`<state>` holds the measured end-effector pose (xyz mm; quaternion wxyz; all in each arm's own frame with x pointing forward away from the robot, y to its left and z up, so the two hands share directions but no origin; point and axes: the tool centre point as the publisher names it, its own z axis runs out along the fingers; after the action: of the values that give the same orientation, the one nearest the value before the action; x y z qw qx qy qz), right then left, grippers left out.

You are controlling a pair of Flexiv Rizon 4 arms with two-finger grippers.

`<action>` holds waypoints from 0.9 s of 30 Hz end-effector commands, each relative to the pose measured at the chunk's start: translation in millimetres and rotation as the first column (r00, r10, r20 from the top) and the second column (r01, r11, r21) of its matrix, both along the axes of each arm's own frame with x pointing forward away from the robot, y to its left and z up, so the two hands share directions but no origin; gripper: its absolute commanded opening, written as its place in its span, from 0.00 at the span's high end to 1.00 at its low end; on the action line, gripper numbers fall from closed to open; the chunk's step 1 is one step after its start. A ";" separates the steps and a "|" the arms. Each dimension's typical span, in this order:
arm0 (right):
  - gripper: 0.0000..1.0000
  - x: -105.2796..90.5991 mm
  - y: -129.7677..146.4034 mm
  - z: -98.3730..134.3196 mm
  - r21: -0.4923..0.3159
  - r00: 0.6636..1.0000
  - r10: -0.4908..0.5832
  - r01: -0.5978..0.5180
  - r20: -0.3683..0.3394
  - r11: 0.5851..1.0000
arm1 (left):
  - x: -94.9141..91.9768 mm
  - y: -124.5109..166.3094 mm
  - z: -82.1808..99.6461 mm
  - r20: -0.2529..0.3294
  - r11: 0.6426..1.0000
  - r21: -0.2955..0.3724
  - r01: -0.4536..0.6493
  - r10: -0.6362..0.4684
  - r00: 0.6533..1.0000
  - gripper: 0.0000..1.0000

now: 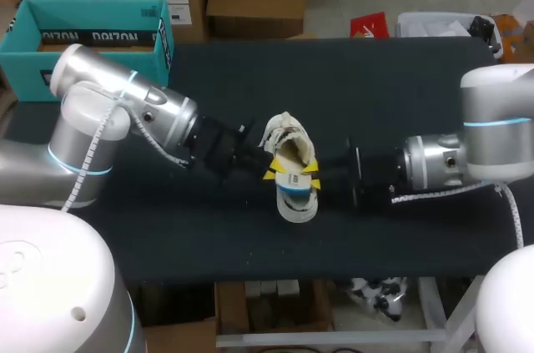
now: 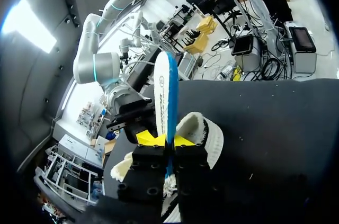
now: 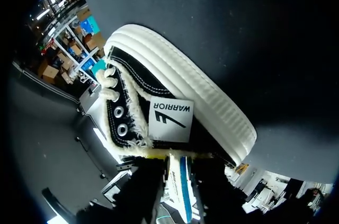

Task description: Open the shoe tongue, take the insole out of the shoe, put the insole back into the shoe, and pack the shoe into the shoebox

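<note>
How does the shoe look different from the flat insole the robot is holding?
The shoe is bulky, black with a thick white sole and fluffy lining. The insole is thin and flat, white and blue. The shoe lies on the table, while the insole stands on edge, pinched in the left gripper. Both are near the middle of the table.

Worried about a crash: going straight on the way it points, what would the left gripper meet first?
Probably the shoe, right ahead of the left gripper and the insole it grips; depth is unclear.
</note>
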<state>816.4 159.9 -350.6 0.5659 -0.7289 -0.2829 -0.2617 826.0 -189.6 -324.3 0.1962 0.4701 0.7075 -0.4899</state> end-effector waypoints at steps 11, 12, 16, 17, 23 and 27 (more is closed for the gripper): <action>1.00 -22.0 3.2 10.6 -0.032 1.000 -0.016 0.016 0.003 0.999 | 7.2 -4.1 -6.5 -0.004 1.000 -0.005 -0.020 0.020 1.000 1.00; 1.00 -21.5 4.1 9.6 -0.031 1.000 -0.016 0.016 0.005 0.999 | 7.4 -4.7 -6.8 -0.003 1.000 -0.004 -0.022 0.022 1.000 1.00; 1.00 -16.3 7.1 6.0 -0.035 1.000 -0.009 0.010 0.020 0.999 | 8.7 -7.3 -8.7 0.008 1.000 0.003 -0.029 0.029 1.000 1.00; 1.00 -14.1 7.7 5.4 -0.048 1.000 -0.010 0.011 0.024 0.999 | 9.7 -8.2 -9.4 0.015 0.999 0.005 -0.032 0.032 0.999 1.00; 1.00 5.2 5.8 0.4 -0.076 0.999 -0.008 0.011 0.036 0.997 | 22.9 -11.1 -17.4 0.039 0.998 0.016 -0.060 0.059 0.997 1.00; 1.00 11.9 5.7 -1.6 -0.081 0.999 -0.008 0.011 0.042 0.997 | 27.9 -11.0 -20.8 0.037 0.997 0.022 -0.072 0.071 0.997 1.00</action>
<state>821.6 160.5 -350.9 0.5249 -0.7491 -0.2994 -0.2715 850.8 -192.6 -338.2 0.2213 0.4562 0.7265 -0.4638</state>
